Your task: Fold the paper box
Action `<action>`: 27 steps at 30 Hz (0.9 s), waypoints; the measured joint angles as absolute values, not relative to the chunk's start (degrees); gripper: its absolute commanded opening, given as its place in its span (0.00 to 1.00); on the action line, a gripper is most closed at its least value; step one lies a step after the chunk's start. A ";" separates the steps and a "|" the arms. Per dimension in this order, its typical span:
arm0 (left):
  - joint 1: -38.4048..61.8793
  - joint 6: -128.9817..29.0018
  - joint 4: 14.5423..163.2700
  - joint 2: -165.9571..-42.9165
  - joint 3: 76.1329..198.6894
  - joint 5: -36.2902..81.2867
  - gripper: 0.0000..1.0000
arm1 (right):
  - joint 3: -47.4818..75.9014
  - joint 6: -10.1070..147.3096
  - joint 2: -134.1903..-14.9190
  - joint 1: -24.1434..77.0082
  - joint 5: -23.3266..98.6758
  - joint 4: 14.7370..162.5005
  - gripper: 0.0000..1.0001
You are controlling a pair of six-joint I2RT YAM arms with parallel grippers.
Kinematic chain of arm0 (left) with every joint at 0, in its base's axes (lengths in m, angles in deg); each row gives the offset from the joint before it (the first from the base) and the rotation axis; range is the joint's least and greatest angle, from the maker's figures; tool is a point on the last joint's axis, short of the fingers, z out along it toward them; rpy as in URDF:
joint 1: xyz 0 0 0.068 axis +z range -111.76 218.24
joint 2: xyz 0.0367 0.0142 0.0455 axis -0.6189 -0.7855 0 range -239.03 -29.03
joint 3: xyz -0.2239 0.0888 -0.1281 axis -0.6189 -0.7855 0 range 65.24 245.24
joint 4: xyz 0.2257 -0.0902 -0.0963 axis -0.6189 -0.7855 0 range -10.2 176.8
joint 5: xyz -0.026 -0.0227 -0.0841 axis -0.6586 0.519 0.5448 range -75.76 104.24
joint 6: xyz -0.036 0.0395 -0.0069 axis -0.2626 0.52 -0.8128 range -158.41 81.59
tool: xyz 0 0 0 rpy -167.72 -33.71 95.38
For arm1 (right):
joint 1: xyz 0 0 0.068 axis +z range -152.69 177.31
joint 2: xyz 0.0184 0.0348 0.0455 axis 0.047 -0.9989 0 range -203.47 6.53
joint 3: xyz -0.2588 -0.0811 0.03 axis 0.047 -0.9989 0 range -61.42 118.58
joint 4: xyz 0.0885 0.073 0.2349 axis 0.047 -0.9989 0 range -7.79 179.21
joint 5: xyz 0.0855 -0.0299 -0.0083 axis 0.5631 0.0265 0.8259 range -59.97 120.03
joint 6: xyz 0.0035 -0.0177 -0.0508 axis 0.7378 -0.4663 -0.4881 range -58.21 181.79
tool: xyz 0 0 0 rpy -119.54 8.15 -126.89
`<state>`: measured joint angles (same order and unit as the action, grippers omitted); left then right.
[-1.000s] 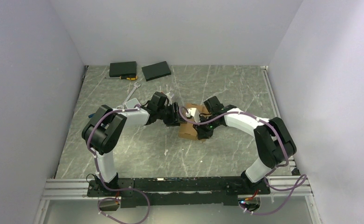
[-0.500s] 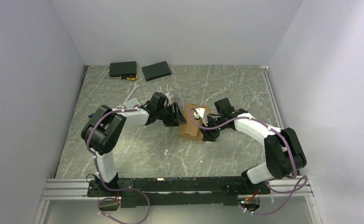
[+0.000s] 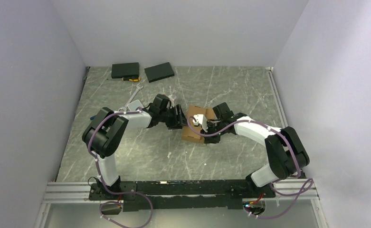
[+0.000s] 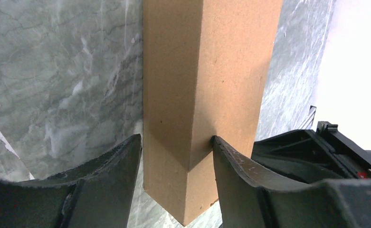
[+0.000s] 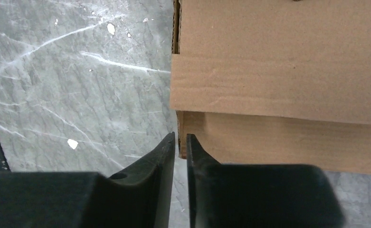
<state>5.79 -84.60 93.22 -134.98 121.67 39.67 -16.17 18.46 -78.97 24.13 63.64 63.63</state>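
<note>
Paper box: the paper box (image 3: 192,134) sits on the tabletop (image 3: 140,147) between the two hands, already raised from flat sheet into a small carton with upright walls.
Left hand: the left hand (image 4: 176,142) grasps the box, one finger pressed against each of two faces with a vertical corner between them. The rest of the carton runs away ahead of the fingertips.
Right hand: the right hand (image 5: 180,137) has its fingers drawn almost together, leaving only a thin slit. The carton's open corrugated edge lines up with that slit just ahead of the tips, but it cannot be told whether the cardboard is nipped or merely close by.
Done so far: the walls look formed, and a top flap (image 5: 278,90) lies over the panel beneath it, ahead and to the right of the right hand.
Left to do: the flap's edge shows a raised step rather than a flush seam, so closing and tucking it probably remains.
Stage: judged late, near the closing folds.
</note>
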 measured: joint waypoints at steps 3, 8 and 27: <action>5.79 -84.63 93.20 -134.83 121.49 39.67 0.60 | -16.17 18.96 -79.38 24.73 62.90 64.24 0.00; 5.79 -84.63 93.37 -134.81 121.43 39.69 0.60 | -16.17 20.12 -79.40 25.18 62.13 64.46 0.00; 5.79 -87.07 95.97 -133.10 118.08 39.06 0.59 | -11.38 28.40 -81.68 29.34 58.33 61.07 0.00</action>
